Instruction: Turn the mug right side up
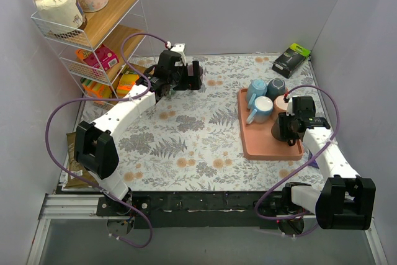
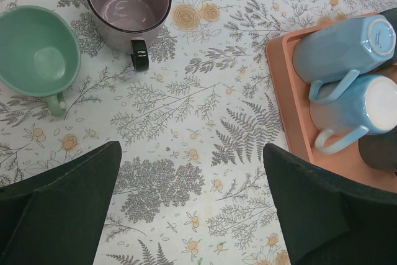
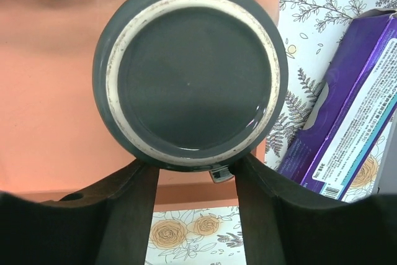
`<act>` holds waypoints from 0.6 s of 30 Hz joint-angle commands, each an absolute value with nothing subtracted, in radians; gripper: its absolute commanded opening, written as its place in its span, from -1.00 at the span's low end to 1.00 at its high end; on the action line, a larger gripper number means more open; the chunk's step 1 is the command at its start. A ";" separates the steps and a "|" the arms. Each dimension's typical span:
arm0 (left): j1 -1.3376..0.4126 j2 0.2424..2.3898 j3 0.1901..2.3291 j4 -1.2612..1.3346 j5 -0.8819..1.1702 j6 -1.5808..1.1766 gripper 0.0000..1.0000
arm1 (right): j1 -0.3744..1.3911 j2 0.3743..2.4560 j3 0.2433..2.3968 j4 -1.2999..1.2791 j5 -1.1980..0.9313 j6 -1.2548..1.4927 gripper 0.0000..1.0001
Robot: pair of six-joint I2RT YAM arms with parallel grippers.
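Hovering by the upturned mug (image 3: 189, 72), right gripper (image 3: 196, 175) half-open, contact unclear.

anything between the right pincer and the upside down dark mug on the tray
Nothing visible. The right pincer sits by the dark mug's handle, its fingers either side of the mug's near edge.

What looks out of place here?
Mugs on the orange tray sit base-up: the dark grey mug between the fingers of the right gripper, and both blue mugs. The green mug and purple mug on the table stand upright.
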State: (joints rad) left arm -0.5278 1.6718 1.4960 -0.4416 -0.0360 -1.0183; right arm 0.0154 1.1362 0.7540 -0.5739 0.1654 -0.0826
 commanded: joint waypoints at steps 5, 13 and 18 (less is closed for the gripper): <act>-0.534 1.611 1.476 -0.431 -0.020 -1.009 0.96 | 0.011 1.124 0.752 -0.517 0.143 -0.061 0.07; -0.534 1.609 1.468 -0.431 -0.015 -1.014 0.96 | 0.009 1.112 0.747 -0.523 0.150 -0.018 0.09; -0.534 1.608 1.460 -0.430 -0.014 -1.019 0.96 | 0.009 1.138 0.744 -0.532 0.178 -0.008 -0.10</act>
State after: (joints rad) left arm -0.5278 1.6714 1.4719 -0.4374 -0.0216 -1.0187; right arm 0.0143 1.1297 0.7532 -0.5751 0.1444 -0.0315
